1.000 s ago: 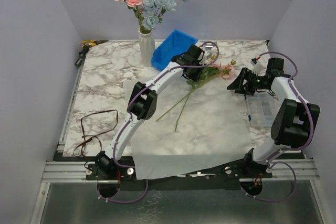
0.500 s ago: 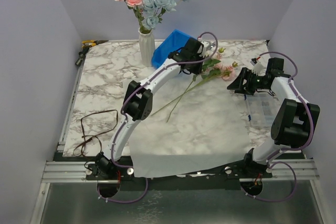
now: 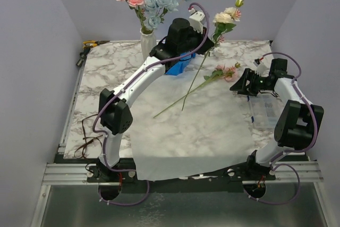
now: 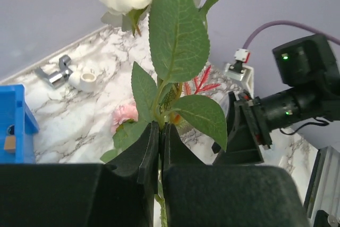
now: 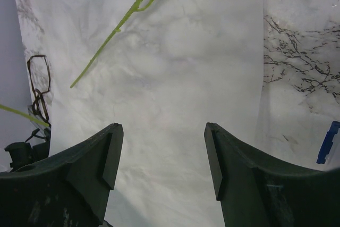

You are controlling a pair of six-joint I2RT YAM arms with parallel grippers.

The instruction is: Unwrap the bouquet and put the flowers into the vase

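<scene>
top external: left claw (image 4: 160, 130) pinches cream flower (image 3: 226, 17) near-upright, bloom up; right claw (image 5: 161, 130) open.

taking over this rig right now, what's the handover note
Left gripper: shut on the stem of a cream artificial rose, held up above the table.
Right gripper: open, empty, over the thin white wrapping paper, spread flat.
Done: bouquet unwrapped; pink and pale blue flowers stand in the ribbed off-white ceramic vase.
Left: vase the cream rose, then the pink flower lying flat.

One ribbed off-white ceramic vase (image 3: 148, 46), one blue plastic bin (image 3: 179, 66), one white paper sheet (image 3: 202, 131), one cream-flowered stem (image 3: 226, 17), one pink-flowered stem (image 3: 226, 73).
</scene>
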